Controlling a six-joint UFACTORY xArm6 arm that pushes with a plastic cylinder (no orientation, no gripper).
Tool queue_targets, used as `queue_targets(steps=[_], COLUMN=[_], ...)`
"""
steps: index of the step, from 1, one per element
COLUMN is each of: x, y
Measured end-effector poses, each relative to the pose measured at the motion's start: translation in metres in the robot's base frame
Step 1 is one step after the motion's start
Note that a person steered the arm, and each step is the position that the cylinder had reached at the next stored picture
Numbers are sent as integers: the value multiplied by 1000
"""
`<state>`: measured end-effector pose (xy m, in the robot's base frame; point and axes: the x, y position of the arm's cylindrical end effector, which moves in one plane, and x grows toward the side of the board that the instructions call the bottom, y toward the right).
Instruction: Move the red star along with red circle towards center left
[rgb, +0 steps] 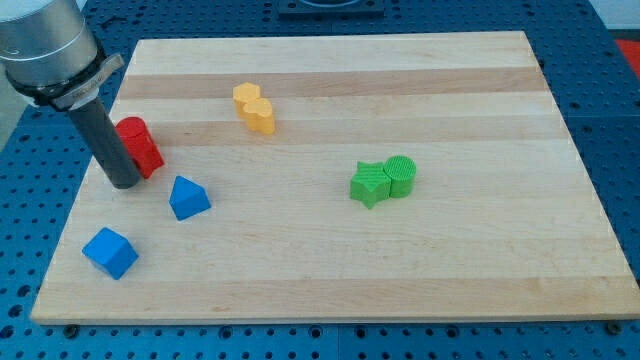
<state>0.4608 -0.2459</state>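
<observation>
Camera view: single frame, listed from the view's left to its right.
My tip (124, 184): lower end of the straight dark rod; no jaws, holds nothing, touches the red pair's left side.
Red plastic star and red plastic circle (139, 147): abutting, at the wooden board's (330, 280) centre left (individual shapes hard to separate), immediately right of the tip.
Blue plastic cube (110, 252): below.
Blue plastic triangular block (188, 197): nearby.
Yellow plastic pair (255, 108): top centre.
Green plastic star and green ribbed cylinder (384, 180): abutting, right.
</observation>
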Motion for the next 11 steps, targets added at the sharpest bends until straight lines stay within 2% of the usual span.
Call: queue_targets(steps=[2, 3, 4, 5, 6, 7, 8, 9, 11], x=[32, 21, -8, -26, -22, 6, 2, -20, -45], y=[-20, -34, -20, 18, 49, 51, 83, 120, 121])
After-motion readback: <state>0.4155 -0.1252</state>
